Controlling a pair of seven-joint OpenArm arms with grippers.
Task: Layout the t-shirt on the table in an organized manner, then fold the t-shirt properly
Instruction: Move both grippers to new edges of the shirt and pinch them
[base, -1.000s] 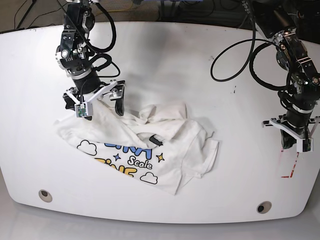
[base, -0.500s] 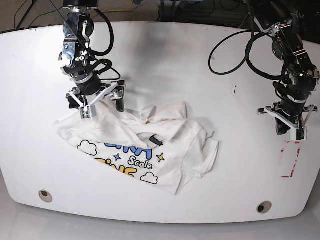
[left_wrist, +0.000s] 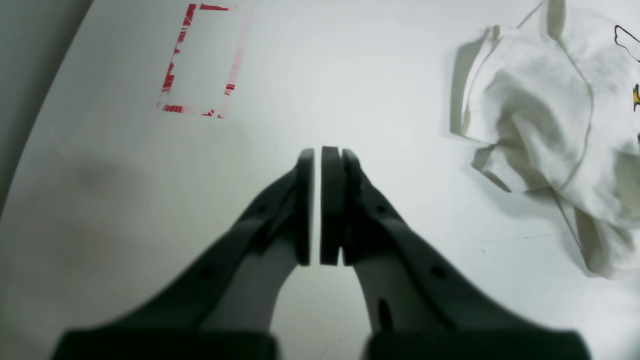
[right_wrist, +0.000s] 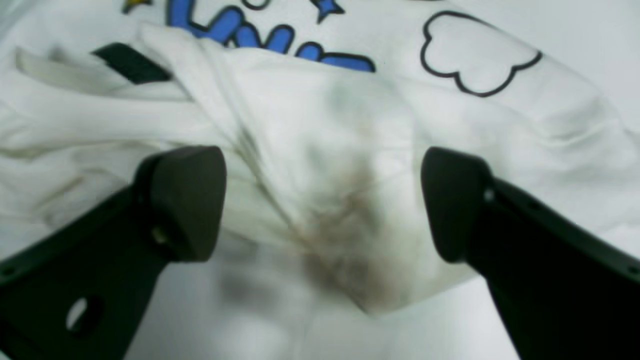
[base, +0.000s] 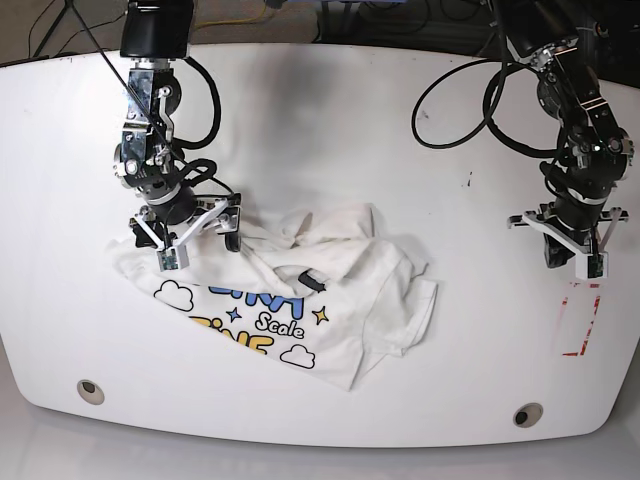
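Right pincer (right_wrist: 322, 200) gapes wide over the t-shirt (right_wrist: 350, 150); left pincer (left_wrist: 320, 205) is closed, empty.

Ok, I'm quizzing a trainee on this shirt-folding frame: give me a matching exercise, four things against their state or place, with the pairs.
Column one:
1. left gripper
2. right gripper
3. t-shirt
4. red dashed rectangle

Column two:
A. crumpled, print partly showing
B. marked on the table, nothing on it
C. shut, over bare tabletop
D. open, jaws either side of a cloth corner

Pairs: 1-C, 2-D, 3-A, 4-B
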